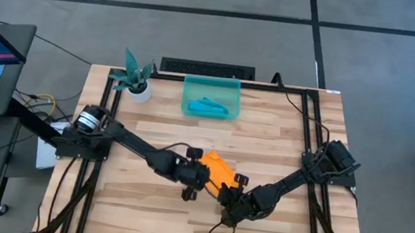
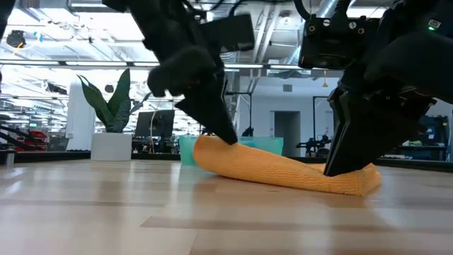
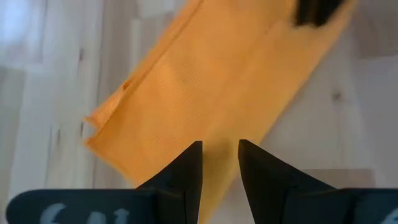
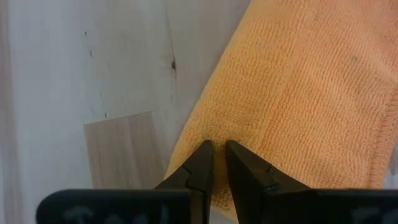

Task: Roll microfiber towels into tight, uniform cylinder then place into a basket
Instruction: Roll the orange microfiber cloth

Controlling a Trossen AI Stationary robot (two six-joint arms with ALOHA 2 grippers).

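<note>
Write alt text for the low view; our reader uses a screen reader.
An orange towel, loosely rolled, lies on the wooden table with one dark pincer pressing down on one end and another just above the towel. Behind it stand a teal basket and a potted plant.

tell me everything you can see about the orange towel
The orange towel is a soft orange-yellow cloth with a fine ribbed weave and a stitched hem. It lies on the wooden table near the front middle, folded or loosely rolled into a long, fairly flat band, one end raised slightly. The left claw moves just above one end and the right claw presses on the other, each with narrowly parted fingers. It sits outside the teal basket.
</note>
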